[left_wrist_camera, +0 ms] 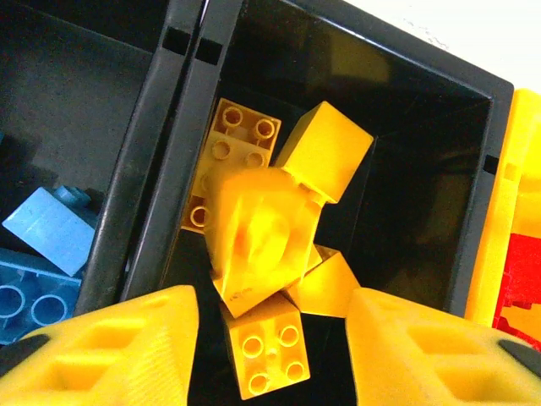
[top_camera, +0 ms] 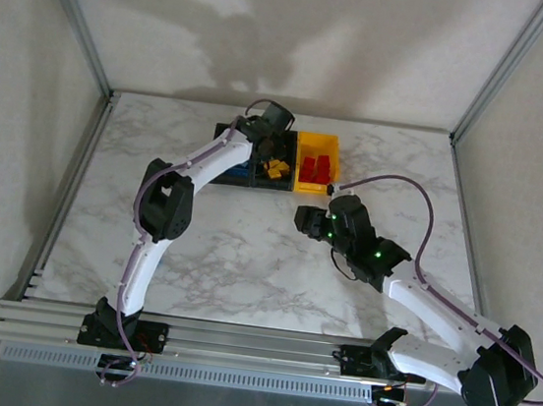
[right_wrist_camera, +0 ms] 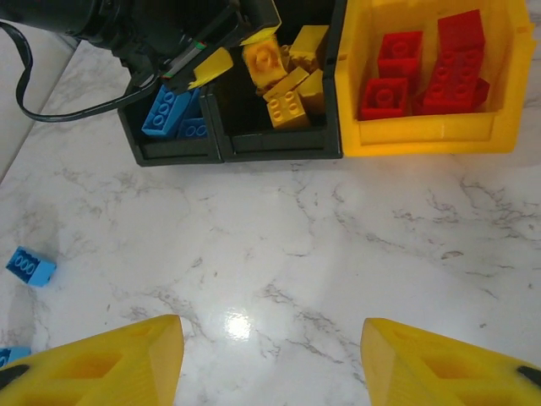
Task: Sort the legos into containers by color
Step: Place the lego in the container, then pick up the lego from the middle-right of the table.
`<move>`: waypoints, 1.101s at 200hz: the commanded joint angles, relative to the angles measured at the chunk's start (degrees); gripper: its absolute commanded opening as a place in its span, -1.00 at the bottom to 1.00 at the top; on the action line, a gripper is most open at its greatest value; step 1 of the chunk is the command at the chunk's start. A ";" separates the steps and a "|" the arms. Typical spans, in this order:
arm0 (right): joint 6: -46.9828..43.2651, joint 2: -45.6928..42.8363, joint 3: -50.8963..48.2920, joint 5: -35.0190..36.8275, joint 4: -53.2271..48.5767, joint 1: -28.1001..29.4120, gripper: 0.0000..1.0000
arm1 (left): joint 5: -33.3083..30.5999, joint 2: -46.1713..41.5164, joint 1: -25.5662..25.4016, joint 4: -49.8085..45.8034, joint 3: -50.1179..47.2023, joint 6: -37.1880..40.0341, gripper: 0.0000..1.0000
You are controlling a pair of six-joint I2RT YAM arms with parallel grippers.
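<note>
The three containers stand in a row at the back of the table: a left black bin (right_wrist_camera: pixel 173 148) with blue legos (right_wrist_camera: pixel 173 110), a middle black bin (left_wrist_camera: pixel 177 152) with several yellow legos (right_wrist_camera: pixel 287 85), and a yellow bin (right_wrist_camera: pixel 423 135) with red legos (right_wrist_camera: pixel 423 72). My left gripper (left_wrist_camera: pixel 270 355) hangs open over the middle bin. A blurred yellow lego (left_wrist_camera: pixel 258 237) lies just beyond its fingertips, touching neither, on top of the other yellow ones. My right gripper (right_wrist_camera: pixel 270 364) stands open over bare marble in front of the bins, holding nothing.
A loose blue lego (right_wrist_camera: pixel 30 266) lies on the table left of the right gripper, and the edge of another blue one (right_wrist_camera: pixel 8 355) shows nearer. A purple cable (top_camera: pixel 403 184) loops off the right arm. Metal frame posts border the table.
</note>
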 commanded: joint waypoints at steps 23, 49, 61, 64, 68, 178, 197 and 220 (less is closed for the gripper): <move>0.98 -0.25 0.22 1.94 -1.95 -1.71 0.17 | 0.10 -0.89 -0.49 -2.59 2.53 1.34 0.09; 2.96 1.42 2.07 2.87 -5.15 -4.97 0.20 | 0.41 -4.06 -1.74 -2.57 1.78 2.64 0.15; 4.34 2.62 3.38 4.00 -7.87 -6.95 0.26 | 0.64 -6.31 -2.62 -2.16 0.37 3.58 0.17; 4.86 3.07 3.73 4.21 -8.60 -7.56 0.29 | 0.72 -6.98 -2.92 -1.97 -0.29 3.83 0.18; 5.30 3.59 4.17 4.15 -9.42 -8.55 0.32 | 0.88 -7.93 -3.23 -1.55 -1.15 4.20 0.18; 5.76 28.47 18.84 -1.30 -15.79 -28.10 0.34 | 10.80 -40.96 -7.92 18.86 -44.90 8.16 0.30; 5.75 31.35 20.07 -0.54 -14.83 -28.91 0.33 | 10.40 -44.15 -8.15 19.84 -49.51 7.14 0.30; 5.40 35.28 22.02 -0.58 -14.61 -29.64 0.33 | 10.57 -46.93 -8.24 21.21 -53.64 6.22 0.30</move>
